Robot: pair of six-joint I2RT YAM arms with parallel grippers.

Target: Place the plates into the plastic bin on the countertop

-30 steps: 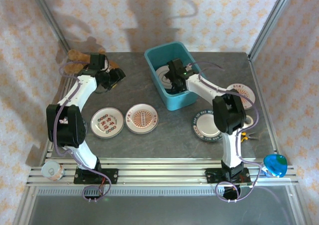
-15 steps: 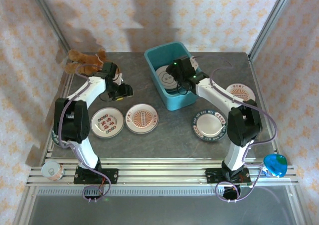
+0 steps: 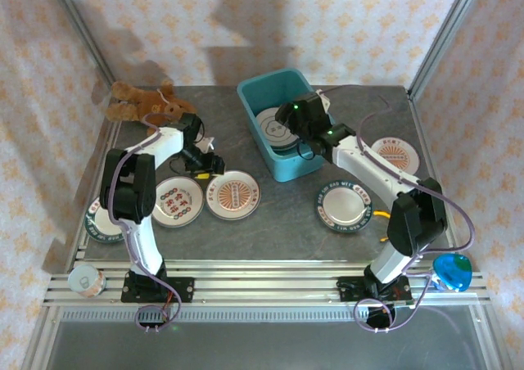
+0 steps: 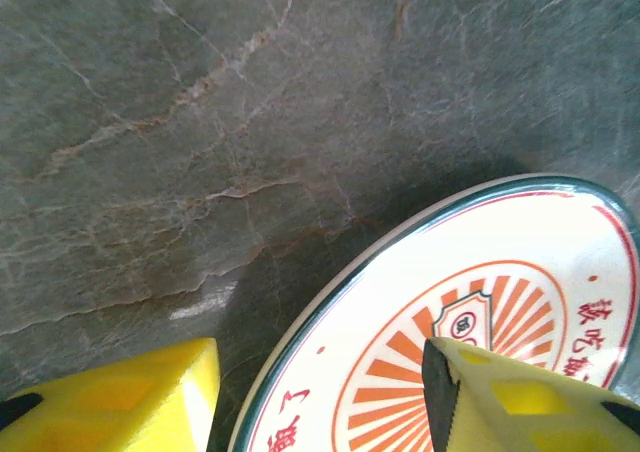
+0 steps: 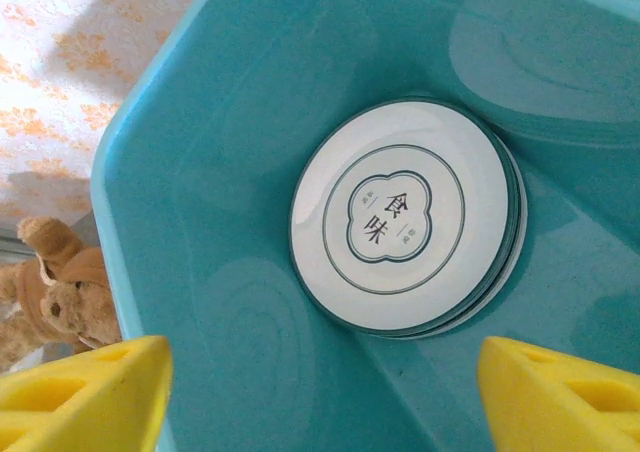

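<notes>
We see two stacked plates (image 5: 405,217) lying flat on the floor of the plastic bin (image 5: 200,122), straight below the spread jaws of the right gripper (image 5: 320,372). Their top face carries a dark green emblem. The right gripper's yellow fingers (image 5: 90,392) stand wide apart over the bin with nothing between them, so it is released and empty. Outside the bin, the sunburst plate (image 4: 480,272) rests on the countertop (image 4: 250,122) right under the left gripper (image 4: 310,382), with its dark rim passing between the jaws. One finger hangs over bare stone and the other over the orange rays. Those jaws are also parted and hold nothing, and we cannot tell whether either finger touches the plate. On the near-left side of the left jaws lies the red-ring plate (image 3: 176,201), just beside the sunburst one. Farther left is a green-rimmed plate (image 3: 97,219), partly hidden behind the left arm. On the near side of the right jaws, outside the bin, sits a green-lettered plate (image 3: 344,207). To their right an orange-patterned plate (image 3: 401,151) lies partly under the right arm. Beyond the left jaws, at the far-left corner, lies a teddy bear (image 3: 146,101).
</notes>
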